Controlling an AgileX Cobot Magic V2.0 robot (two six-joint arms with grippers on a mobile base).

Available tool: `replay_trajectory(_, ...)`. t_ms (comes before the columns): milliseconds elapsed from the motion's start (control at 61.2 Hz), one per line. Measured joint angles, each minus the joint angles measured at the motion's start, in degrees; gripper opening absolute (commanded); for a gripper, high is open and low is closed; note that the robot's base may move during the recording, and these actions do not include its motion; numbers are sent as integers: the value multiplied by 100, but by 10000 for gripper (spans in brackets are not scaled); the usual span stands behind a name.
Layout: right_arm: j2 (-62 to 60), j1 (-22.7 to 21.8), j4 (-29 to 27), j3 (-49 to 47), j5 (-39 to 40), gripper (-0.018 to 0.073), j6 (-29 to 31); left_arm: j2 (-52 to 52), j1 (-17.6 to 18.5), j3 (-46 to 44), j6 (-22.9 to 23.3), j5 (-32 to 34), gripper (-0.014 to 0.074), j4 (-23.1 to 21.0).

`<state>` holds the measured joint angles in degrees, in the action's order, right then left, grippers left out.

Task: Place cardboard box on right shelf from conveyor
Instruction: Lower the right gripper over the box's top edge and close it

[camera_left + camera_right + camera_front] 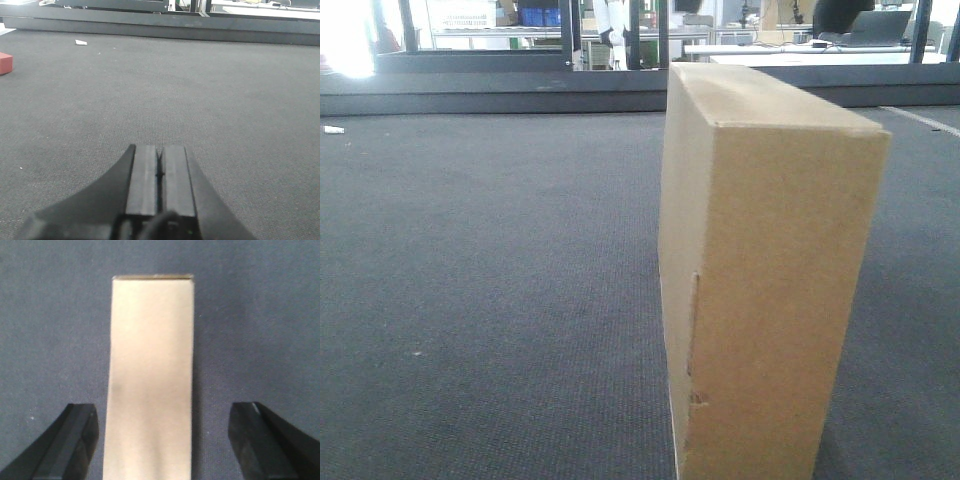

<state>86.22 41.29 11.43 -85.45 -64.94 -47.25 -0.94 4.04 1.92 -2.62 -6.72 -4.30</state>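
A plain tan cardboard box [765, 270] stands on edge on the dark grey conveyor [480, 260], with a short slit low on its near corner. From above, the right wrist view shows the box's narrow top face [151, 375] running between the two fingertips. My right gripper [165, 435] is open, its fingers [75, 440] wide on either side of the box and clear of it. My left gripper [160, 165] is shut with nothing in it, low over bare belt [200, 90]. The right shelf is out of view.
A dark rail [490, 92] borders the belt's far edge, with desks and blue bins beyond it. A red block [5, 63] lies at the belt's left, and a small white scrap [80, 42] near the far rail.
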Motion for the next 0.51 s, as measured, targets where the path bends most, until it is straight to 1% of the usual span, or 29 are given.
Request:
replay_trajectory(163,121,102,15,0,0,626,0,0,0,0,0,0,-116,0)
replay_trajectory(506,216,116,-112,0,21,626,0,0,0,0,0,0,-116,0)
